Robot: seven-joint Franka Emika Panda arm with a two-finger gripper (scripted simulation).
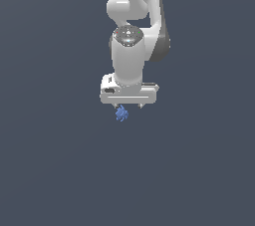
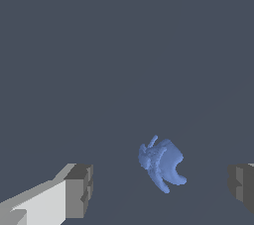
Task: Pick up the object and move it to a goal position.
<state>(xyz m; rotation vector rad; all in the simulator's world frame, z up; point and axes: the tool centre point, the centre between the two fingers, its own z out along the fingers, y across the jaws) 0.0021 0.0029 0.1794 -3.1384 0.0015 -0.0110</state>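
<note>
The object (image 1: 122, 114) is a tiny blue knobbly lump lying on the dark grey floor, just under the white hand of the arm. My gripper (image 1: 128, 106) hangs right above it, its short fingers barely showing below the hand. In the wrist view the object (image 2: 161, 163) lies between the two grey fingertips (image 2: 79, 189), nearer the other fingertip (image 2: 241, 185). The jaws stand wide apart and touch nothing.
Only the flat dark grey floor (image 1: 50, 170) surrounds the arm; no goal marker or other thing shows in either view.
</note>
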